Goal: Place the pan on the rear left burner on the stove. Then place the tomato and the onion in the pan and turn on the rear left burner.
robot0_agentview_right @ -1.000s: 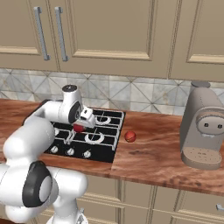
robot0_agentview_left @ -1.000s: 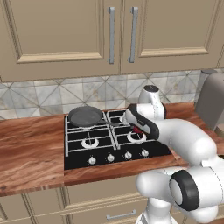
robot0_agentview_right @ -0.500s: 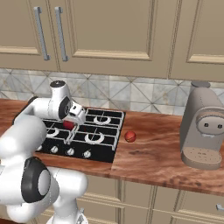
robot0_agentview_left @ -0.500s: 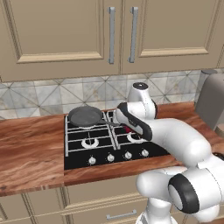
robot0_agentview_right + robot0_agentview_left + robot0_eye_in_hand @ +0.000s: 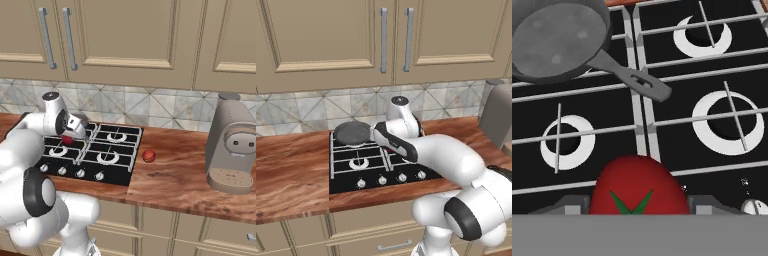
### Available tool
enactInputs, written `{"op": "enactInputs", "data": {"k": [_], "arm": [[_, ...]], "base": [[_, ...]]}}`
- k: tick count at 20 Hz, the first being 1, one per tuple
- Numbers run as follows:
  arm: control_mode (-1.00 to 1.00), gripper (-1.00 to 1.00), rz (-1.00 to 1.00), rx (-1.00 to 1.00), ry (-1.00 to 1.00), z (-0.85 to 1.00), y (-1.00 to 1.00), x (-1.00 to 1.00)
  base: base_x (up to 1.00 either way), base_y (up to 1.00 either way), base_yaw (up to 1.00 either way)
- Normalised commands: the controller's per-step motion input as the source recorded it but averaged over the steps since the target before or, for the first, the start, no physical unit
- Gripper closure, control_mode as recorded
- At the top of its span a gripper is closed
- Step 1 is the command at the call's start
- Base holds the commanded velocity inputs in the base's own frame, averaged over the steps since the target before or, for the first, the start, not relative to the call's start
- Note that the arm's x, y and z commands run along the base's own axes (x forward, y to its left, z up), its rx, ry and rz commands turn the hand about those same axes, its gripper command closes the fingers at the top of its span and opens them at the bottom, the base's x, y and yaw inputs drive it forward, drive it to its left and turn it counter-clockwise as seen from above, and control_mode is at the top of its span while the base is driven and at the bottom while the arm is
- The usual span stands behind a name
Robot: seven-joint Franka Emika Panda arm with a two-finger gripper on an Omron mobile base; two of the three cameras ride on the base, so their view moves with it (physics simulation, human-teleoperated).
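Carrying the tomato [image 5: 637, 186] pinched between its fingers, the tool [image 5: 638, 204] hung over the stove's [image 5: 346, 181] front half; the pan [image 5: 559, 41] sat on the rear left burner, ahead and to the left.

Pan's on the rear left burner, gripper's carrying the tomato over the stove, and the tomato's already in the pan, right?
Not yet in the pan. The hand view shows the tomato held in the gripper above the stove, short of the pan, which is empty on the rear left burner.
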Motion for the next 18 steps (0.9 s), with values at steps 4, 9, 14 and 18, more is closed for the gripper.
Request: {"op": "enactInputs", "data": {"k": [4, 9, 14, 18], "arm": [[-1.00, 1.00, 0.00, 0.00, -0.12, 0.00, 0.46, 0.24], [-1.00, 1.00, 0.00, 0.00, -0.12, 0.00, 0.40, 0.35], [-1.00, 1.00, 0.00, 0.00, -0.12, 0.00, 0.32, 0.47], [-1.00, 1.00, 0.00, 0.00, -0.11, 0.00, 0.29, 0.45]], "base": [[0.00, 0.00, 0.00], [0.00, 0.00, 0.00], [0.00, 0.00, 0.00], [0.00, 0.00, 0.00]]}}
